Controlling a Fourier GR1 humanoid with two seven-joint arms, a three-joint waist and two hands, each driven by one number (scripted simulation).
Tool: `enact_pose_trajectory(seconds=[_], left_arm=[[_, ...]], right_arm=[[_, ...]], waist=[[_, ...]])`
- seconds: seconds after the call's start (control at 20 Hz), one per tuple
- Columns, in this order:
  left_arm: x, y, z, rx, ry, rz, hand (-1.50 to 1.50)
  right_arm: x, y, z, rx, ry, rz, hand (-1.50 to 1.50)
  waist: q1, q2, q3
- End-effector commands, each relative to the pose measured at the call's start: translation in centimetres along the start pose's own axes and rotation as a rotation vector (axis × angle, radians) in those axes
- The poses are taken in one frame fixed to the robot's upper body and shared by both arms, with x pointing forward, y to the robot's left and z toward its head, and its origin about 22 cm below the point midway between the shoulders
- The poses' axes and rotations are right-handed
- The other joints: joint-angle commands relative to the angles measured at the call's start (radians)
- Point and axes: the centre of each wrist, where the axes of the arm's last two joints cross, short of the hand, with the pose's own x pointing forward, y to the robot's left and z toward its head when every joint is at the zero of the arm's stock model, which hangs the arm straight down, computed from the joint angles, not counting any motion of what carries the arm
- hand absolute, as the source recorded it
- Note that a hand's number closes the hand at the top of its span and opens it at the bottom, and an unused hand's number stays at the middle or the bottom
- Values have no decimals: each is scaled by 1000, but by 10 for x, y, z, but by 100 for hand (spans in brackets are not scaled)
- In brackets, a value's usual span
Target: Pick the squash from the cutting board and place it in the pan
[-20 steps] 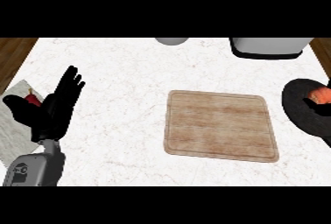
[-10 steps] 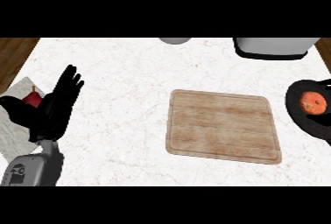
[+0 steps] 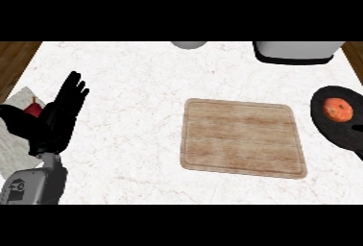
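White marbled bench (image 3: 135,72) fills the view, with brown wooden floor (image 3: 16,60) showing at its left. Up at the far edge sit a grey rounded vessel (image 3: 188,44) and a pale appliance on a dark base (image 3: 294,52). A red item (image 3: 32,108) lies at far left on a pale cloth (image 3: 16,146).

The worktop (image 3: 142,72) is white marble with faint veins. The cutting board (image 3: 242,137) is pale brown wood-grain. An orange-red squash (image 3: 338,109) lies in a black pan (image 3: 347,129). The left hand (image 3: 60,117) is black.
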Motion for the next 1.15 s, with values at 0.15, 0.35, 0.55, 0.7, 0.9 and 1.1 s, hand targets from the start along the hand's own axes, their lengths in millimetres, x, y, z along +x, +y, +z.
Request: enact_pose_trajectory(seconds=[0.15, 0.35, 0.55, 0.7, 0.9, 1.1], left_arm=[[8, 4, 2, 17, -6, -4, 0], [-3, 17, 8, 12, -7, 6, 0], [-10, 0, 15, 23, 3, 5, 0], [-2, 0, 10, 34, 0, -1, 0], [-6, 15, 12, 50, -1, 6, 0], [-8, 10, 12, 45, 3, -1, 0]], right_arm=[[-22, -74, 32, -93, -11, -328, -150], [-53, -92, 81, -45, -50, -422, -150], [-55, -116, 95, 3, -47, -513, -150], [-62, -121, 110, 10, -76, -503, -150], [-67, -129, 123, -19, -60, -485, -150], [-72, -118, 127, -22, -66, -463, -150]], waist=[[-11, -2, 2], [-21, -2, 3], [-19, -7, 4], [-30, -9, 3], [-27, -7, 3], [-24, -8, 3]])
